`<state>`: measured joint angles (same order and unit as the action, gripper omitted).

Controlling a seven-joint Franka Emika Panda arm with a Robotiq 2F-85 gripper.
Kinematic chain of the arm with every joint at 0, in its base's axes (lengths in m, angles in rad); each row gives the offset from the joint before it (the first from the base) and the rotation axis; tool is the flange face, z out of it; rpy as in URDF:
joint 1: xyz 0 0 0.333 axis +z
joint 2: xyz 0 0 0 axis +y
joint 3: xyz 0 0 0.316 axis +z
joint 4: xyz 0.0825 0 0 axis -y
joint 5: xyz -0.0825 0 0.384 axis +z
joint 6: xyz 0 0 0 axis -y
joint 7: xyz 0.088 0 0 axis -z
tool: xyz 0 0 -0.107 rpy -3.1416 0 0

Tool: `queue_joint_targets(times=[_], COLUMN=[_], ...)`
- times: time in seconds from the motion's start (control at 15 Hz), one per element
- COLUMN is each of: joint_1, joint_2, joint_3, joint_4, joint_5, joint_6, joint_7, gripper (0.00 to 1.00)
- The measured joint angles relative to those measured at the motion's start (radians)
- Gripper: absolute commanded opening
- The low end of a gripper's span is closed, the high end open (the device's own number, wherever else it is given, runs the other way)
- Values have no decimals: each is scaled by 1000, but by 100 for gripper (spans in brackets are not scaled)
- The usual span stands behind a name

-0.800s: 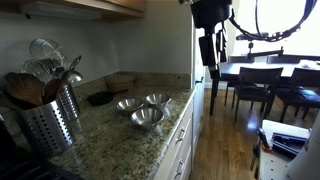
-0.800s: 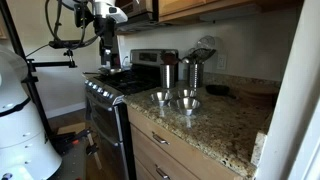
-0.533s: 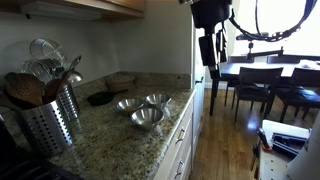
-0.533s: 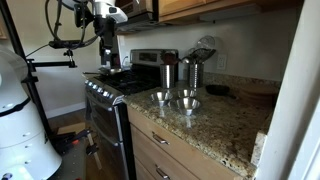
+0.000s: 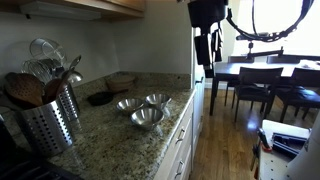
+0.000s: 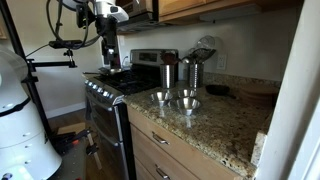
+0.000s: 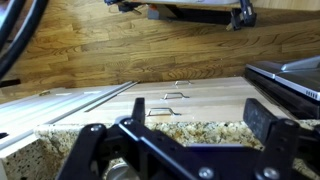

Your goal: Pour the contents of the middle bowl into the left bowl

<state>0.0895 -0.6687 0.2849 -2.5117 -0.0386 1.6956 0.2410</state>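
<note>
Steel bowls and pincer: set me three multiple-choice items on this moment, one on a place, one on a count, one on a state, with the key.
1. The widest bowl stands on: A. the granite counter; B. a tray; C. a shelf.
2. Steel bowls in all: A. two; B. three; C. five.
3. The pincer is: A. shut on a bowl; B. resting in a bowl; C. open, empty, in the air.
Key: 1 A, speckled stone lies under it and the two smaller bowls. 2 B, both exterior views show three. 3 C, the wrist view shows its jaws apart with nothing between.
</note>
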Motion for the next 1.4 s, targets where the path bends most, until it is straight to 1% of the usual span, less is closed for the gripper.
queue_joint_targets(times=[0.4,0.73,1.0,1.2,1.4], joint_1=[-26,-73,-100,-101,-95], joint_2=[72,165,293,417,528], joint_3=[-10,-62,-92,-113,-138], joint_4=[27,96,222,335,429], joint_5=[-97,-190,-267,-271,-257], joint_6=[166,273,320,356,402], joint_7=[19,20,16,-17,-107], gripper=[100,100,100,100,100])
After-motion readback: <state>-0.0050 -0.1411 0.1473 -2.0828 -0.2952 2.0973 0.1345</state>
